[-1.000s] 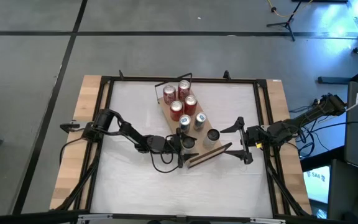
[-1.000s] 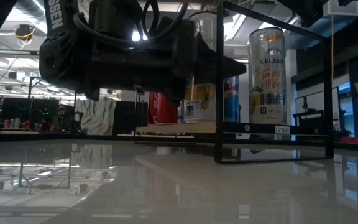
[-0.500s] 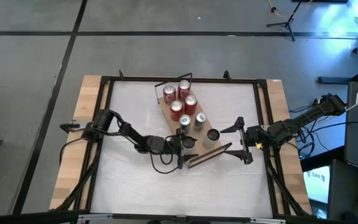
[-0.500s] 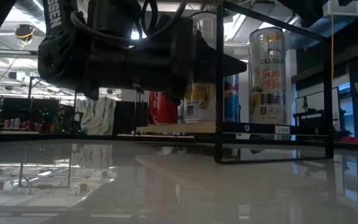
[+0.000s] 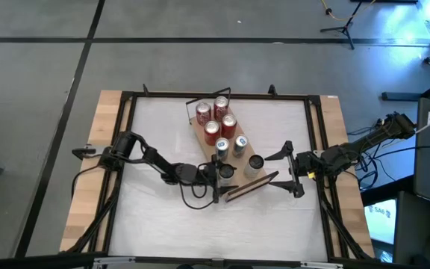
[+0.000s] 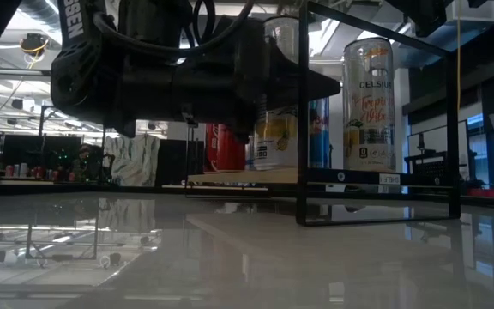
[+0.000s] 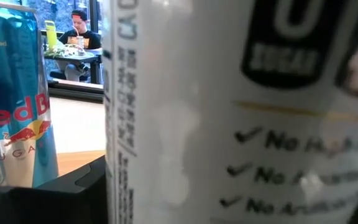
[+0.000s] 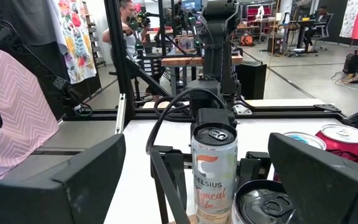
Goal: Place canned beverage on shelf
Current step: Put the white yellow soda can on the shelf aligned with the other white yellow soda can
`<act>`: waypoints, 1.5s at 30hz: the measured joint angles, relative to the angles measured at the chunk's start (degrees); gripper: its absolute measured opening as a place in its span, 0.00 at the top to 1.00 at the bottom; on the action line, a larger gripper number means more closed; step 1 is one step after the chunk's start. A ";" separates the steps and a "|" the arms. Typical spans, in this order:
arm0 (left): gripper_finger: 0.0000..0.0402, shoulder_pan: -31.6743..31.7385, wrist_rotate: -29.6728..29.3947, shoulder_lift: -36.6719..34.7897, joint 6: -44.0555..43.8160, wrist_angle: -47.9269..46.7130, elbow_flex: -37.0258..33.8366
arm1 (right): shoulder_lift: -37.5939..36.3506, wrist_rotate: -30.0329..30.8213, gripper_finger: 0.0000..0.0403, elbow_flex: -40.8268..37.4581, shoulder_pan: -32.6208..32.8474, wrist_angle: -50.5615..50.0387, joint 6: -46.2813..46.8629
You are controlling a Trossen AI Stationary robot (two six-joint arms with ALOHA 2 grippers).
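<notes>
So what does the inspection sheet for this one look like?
Surface: white tabletop, bare apart from the shelf.
Job's things: shelf lies diagonally; on it stand four red cans, two Red Bull cans and a Celsius can. A white can sits at the shelf's near end.
Clutter: nothing seen.
Grippers: left tool is around the white can, grip unclear; right tool is open, facing the shelf's end.
Cables: black cable loops hang from the left arm.
Surroundings: a person sits far off in the room.
</notes>
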 joint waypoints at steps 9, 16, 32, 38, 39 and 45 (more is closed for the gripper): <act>0.16 -0.98 -0.58 -0.39 0.04 1.61 -1.99 | 0.02 0.00 0.03 0.00 0.00 0.00 0.00; 0.16 -1.05 -1.50 -0.39 0.04 4.23 -3.91 | 0.01 0.00 0.03 0.00 0.02 -0.02 0.00; 0.16 -1.04 -1.53 -0.42 -0.01 13.68 -10.21 | 0.02 0.00 0.03 0.00 0.00 -0.02 0.00; 0.16 -1.23 -1.21 -1.90 -0.12 13.52 -12.57 | 0.02 0.00 0.03 0.00 0.00 0.00 0.00; 0.16 -1.37 -1.20 -2.40 -0.09 13.33 -12.95 | 0.02 0.00 0.03 0.00 0.02 0.02 0.00; 0.16 -1.89 -0.79 -5.21 -0.07 13.58 -15.24 | 0.02 0.00 0.03 0.00 0.02 0.03 0.00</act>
